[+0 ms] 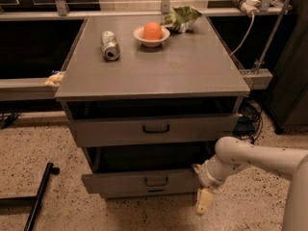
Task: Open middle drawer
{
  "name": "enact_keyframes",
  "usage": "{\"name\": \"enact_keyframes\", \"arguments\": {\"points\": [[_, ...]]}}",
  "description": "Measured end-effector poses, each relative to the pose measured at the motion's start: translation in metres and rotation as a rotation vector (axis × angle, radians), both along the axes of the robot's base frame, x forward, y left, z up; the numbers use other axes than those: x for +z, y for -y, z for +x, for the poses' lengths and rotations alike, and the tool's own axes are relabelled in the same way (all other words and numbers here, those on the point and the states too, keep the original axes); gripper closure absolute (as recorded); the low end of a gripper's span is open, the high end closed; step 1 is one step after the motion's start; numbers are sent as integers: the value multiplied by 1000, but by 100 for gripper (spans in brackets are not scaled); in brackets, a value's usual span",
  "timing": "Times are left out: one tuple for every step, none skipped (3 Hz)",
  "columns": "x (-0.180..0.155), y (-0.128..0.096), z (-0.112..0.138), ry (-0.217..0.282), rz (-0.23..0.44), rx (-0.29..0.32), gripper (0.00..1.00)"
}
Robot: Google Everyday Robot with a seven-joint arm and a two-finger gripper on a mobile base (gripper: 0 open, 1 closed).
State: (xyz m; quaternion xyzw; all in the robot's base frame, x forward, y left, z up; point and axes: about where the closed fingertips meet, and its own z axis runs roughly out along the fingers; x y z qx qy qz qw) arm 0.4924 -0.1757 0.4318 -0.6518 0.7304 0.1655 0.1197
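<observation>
The grey cabinet [154, 76] has three drawers stacked under its flat top. The middle drawer [120, 183], with a small black loop handle [156, 181], stands pulled out toward me, with a dark gap above its front. The top drawer [110, 131] sits above it, slightly out. The bottom drawer is almost wholly hidden under the middle one. My gripper [201, 186] is at the right end of the middle drawer's front, on the white arm [250, 155] that reaches in from the right.
On the cabinet top lie a can [110, 44] on its side, a bowl with an orange fruit [152, 32] and a green bag [181, 17]. A black bar [38, 196] lies on the speckled floor at left. Cables [248, 117] hang at right.
</observation>
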Motion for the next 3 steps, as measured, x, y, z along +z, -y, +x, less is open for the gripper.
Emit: {"name": "enact_keyframes", "arguments": {"points": [[2,1,-33,-68,36,-37,0],[3,1,-33,-69,36,-37,0],[21,3,-74,-161,85,-88,0]]}}
